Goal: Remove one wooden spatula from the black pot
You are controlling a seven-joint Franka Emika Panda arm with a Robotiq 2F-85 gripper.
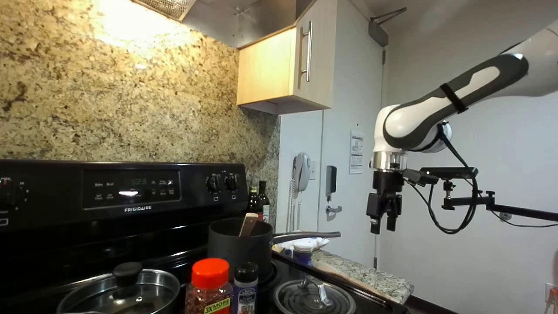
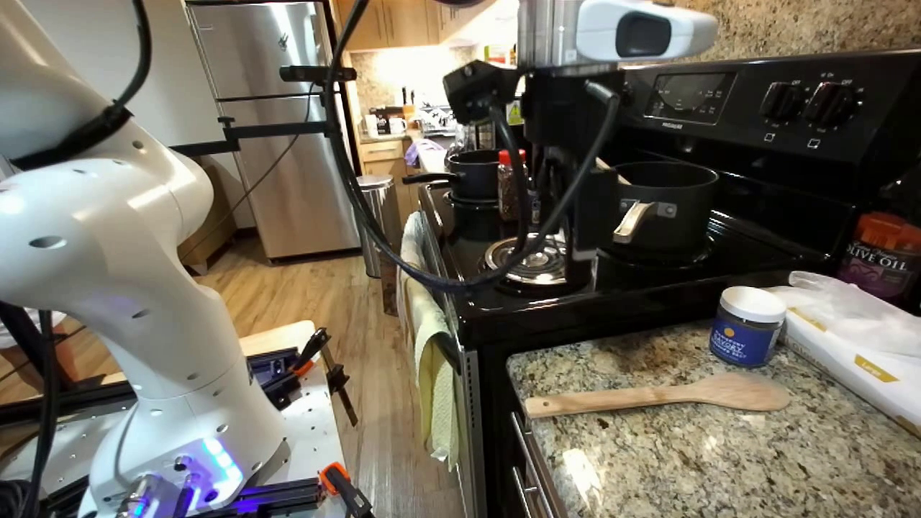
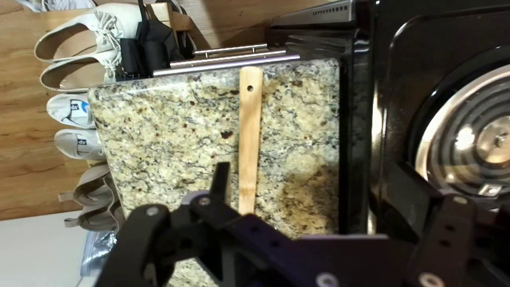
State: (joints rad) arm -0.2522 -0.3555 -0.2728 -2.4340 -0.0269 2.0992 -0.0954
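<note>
In an exterior view, find the spatula [image 2: 669,396] flat on the counter [image 2: 719,460] at four o'clock, with handle toward nine, and with a jar [image 2: 748,309] and a box [image 2: 835,363] near the blade, past three. See the pot [image 2: 676,216] between two and three, partly hidden behind the jaws.

In an exterior view, note a glass-lidded pan [image 1: 150,290] toward eight, and a red-capped shaker [image 1: 211,279] and bottle [image 1: 246,288] between six and seven, in front of the pot. See a wooden utensil [image 1: 247,225] tilting out of it. Follow the arm [image 1: 457,96] in from two, bent down to jaws at four, apart and pointing toward six.

In the wrist view, look down on the spatula's handle running toward twelve, with the lower stretch hidden behind widely parted jaws. See a burner [image 3: 486,139] at three, shoes [image 3: 77,113] past nine.
</note>
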